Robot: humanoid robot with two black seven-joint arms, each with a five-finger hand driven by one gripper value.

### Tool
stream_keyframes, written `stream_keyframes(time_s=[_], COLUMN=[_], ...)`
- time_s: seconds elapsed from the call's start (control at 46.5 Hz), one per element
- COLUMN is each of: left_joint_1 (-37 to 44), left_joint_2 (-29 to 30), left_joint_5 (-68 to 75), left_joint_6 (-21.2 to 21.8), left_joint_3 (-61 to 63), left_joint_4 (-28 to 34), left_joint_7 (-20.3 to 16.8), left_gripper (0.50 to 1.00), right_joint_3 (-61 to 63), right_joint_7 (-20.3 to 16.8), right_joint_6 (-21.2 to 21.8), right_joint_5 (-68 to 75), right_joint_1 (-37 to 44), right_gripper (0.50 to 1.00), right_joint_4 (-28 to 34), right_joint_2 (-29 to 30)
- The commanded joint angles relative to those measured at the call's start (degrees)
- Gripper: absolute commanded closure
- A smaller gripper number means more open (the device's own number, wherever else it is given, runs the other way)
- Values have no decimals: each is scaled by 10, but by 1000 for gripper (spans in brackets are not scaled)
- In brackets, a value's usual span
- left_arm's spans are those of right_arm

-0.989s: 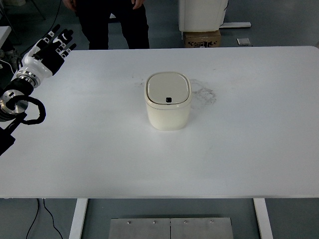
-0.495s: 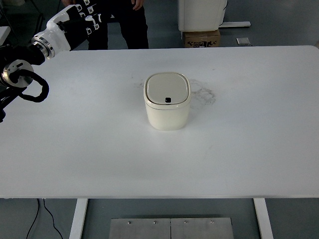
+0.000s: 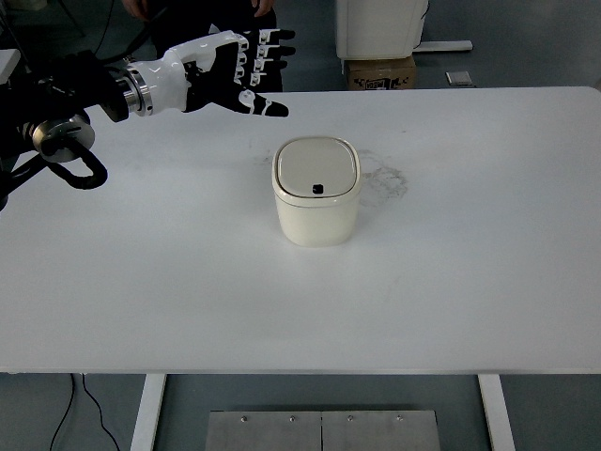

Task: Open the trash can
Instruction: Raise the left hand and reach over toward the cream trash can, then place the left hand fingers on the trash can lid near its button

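Observation:
A small cream trash can (image 3: pixel 315 191) stands upright near the middle of the white table (image 3: pixel 470 263). Its lid is shut, with a small dark button at the lid's front edge. My left hand (image 3: pixel 254 70) reaches in from the left, black and white, above the table's far edge. Its fingers are spread and hold nothing. The hand hangs up and to the left of the can, apart from it. My right arm does not show.
A person in dark clothes (image 3: pixel 211 19) stands behind the table's far edge, close behind my left hand. A white appliance (image 3: pixel 380 26) and a cardboard box (image 3: pixel 380 72) sit on the floor beyond the table. Faint smudges (image 3: pixel 387 177) mark the tabletop right of the can.
My left arm has swung from the table's far left corner to the right, towards the trash can, with fingers still spread. The can has not moved.

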Motion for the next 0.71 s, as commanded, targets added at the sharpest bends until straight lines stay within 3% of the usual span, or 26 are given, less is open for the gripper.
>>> stream_keyframes(time_s=[0.0,0.129,0.28,0.688], left_joint_1=[-18,-35,-50,-79], left_joint_2=[-1,-3,-4,-34], left_joint_5=[53,119,154,209], left_joint_6=[-31,-74,-116,-155], left_joint_3=[19,37,58,63], left_joint_4=[-11,-16,-16,-15], left_joint_7=[0,4,50,56], left_gripper=[500,500,500,500], right_joint_3=[0,0,0,0], right_joint_7=[0,0,-1,0], right_joint_6=[0,0,0,0], right_joint_5=[0,0,0,0], right_joint_1=[0,0,0,0], right_gripper=[509,509,509,509], right_joint_4=[0,0,0,0], right_joint_2=[0,0,0,0])
